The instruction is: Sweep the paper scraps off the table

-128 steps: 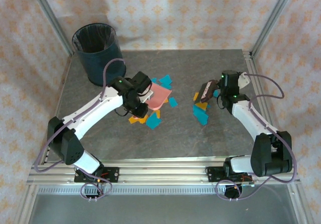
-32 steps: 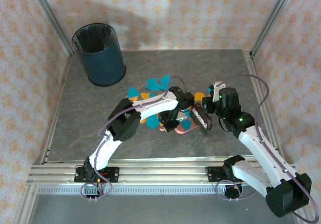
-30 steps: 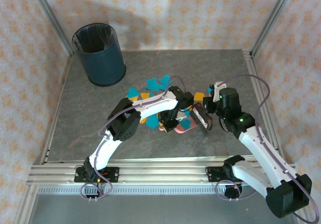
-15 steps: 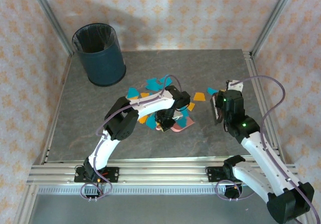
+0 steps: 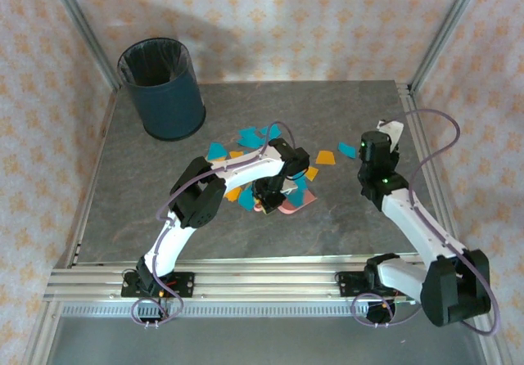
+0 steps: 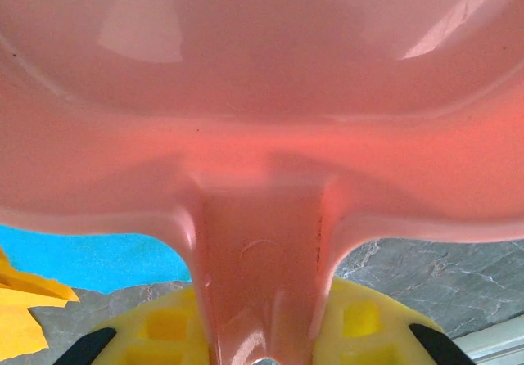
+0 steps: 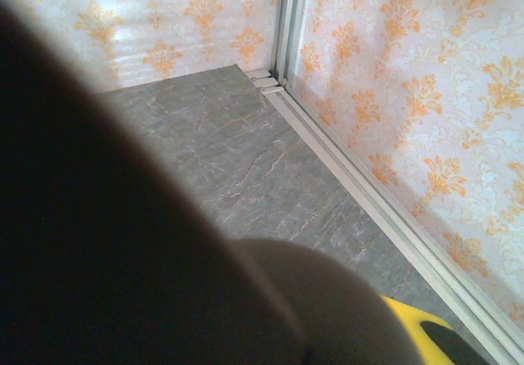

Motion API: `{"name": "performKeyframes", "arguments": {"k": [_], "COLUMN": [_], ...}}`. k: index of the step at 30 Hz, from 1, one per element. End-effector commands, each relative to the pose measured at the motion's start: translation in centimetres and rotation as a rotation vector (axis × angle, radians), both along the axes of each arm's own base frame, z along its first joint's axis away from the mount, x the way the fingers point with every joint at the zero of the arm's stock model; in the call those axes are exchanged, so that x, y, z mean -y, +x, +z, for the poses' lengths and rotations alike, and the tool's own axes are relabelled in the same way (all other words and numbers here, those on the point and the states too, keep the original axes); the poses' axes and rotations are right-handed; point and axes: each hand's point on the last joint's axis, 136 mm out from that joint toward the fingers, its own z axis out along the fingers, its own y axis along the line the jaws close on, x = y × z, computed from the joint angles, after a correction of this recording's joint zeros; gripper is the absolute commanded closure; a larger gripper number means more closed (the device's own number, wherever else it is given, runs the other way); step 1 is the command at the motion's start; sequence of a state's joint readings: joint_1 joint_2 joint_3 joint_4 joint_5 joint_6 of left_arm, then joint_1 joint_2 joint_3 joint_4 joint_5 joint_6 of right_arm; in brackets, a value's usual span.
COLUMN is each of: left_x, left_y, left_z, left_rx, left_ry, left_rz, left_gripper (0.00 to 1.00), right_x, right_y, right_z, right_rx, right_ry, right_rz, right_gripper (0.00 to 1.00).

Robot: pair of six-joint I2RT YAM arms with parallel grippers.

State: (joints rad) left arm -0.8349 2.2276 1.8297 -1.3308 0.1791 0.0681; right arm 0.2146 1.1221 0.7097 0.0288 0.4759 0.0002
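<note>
Teal and orange paper scraps (image 5: 255, 135) lie scattered on the grey table (image 5: 164, 209), most of them around the left wrist, with one orange piece (image 5: 326, 157) and one teal piece (image 5: 347, 147) nearer the right arm. My left gripper (image 5: 268, 195) is shut on the handle (image 6: 262, 259) of a pink dustpan (image 5: 293, 206), which rests low on the table among the scraps. A teal scrap (image 6: 90, 259) shows just under the pan. My right gripper (image 5: 375, 144) is shut on a dark brush (image 7: 164, 259), held off to the right and apart from the dustpan.
A dark blue round bin (image 5: 161, 87) stands at the back left corner. Aluminium rails (image 5: 422, 136) edge the table, with patterned walls close behind them. The right gripper faces the back right corner (image 7: 266, 78).
The right arm has pulled the brush away from the dustpan, back to the right and turned toward the far corner. The left gripper and dustpan moved right and lower.
</note>
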Motion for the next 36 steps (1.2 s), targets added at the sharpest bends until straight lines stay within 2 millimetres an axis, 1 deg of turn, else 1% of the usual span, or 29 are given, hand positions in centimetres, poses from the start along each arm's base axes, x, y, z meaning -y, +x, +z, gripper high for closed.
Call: {"name": "performKeyframes", "arguments": {"k": [1, 7, 13, 15, 21, 27, 31, 36], "left_x": [-0.8, -0.7, -0.7, -0.7, -0.7, -0.7, -0.7, -0.6], "left_y": [0.2, 0.1, 0.0, 0.0, 0.0, 0.1, 0.1, 0.2], "left_z": [1.1, 1.0, 1.0, 1.0, 0.8, 0.5, 0.6, 0.8], "left_rx": [0.005, -0.001, -0.004, -0.006, -0.013, -0.022, -0.023, -0.022], "left_ry": [0.010, 0.006, 0.008, 0.008, 0.009, 0.022, 0.021, 0.015], "left_rz": [0.034, 0.035, 0.034, 0.036, 0.036, 0.033, 0.030, 0.023], "left_gripper": [1.00, 1.00, 1.00, 1.00, 1.00, 1.00, 1.00, 1.00], "right_x": [0.4, -0.4, -2.5, -2.9, -5.6, -9.0, -10.9, -12.4], "right_y": [2.1, 4.9, 7.5, 8.1, 9.4, 9.6, 8.9, 7.6], "right_z": [3.6, 2.2, 0.3, -0.1, -1.2, -2.6, -3.2, -3.7], "right_rx": [0.105, 0.057, 0.014, 0.006, -0.014, -0.057, -0.083, -0.111], "right_ry": [-0.031, -0.067, -0.056, -0.055, -0.052, -0.031, -0.031, -0.017], "right_rz": [-0.025, 0.020, 0.130, 0.158, 0.316, 0.511, 0.616, 0.709], "right_gripper": [1.00, 1.00, 1.00, 1.00, 1.00, 1.00, 1.00, 1.00]}}
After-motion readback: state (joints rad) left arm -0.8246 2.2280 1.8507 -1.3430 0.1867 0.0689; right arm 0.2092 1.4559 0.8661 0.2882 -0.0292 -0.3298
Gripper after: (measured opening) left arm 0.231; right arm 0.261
